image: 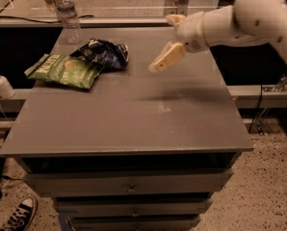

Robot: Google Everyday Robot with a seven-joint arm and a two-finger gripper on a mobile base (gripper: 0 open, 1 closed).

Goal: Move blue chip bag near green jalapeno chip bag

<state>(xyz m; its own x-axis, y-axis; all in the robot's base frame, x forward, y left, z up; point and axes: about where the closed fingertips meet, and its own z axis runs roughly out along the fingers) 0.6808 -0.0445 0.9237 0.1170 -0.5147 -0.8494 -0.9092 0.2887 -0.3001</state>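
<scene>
A single camera sits high at the front of the table [134, 124], tilted down toward its far edge, close enough that the top and drawers [129, 184] fill the view; the gripper [171, 40], jaws apart, hangs above the far right part.

A grey table [134, 124] with drawers [129, 184] stands on speckled floor [264, 191] at 5 o'clock; a grey ledge [261, 94] crosses at 3. The gripper [171, 38] hangs above the tabletop at 1 o'clock.

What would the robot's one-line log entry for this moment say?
tool: open, empty, above table, apart from both bags | blue chip bag: against green jalapeno chip bag | task: looks done
</scene>
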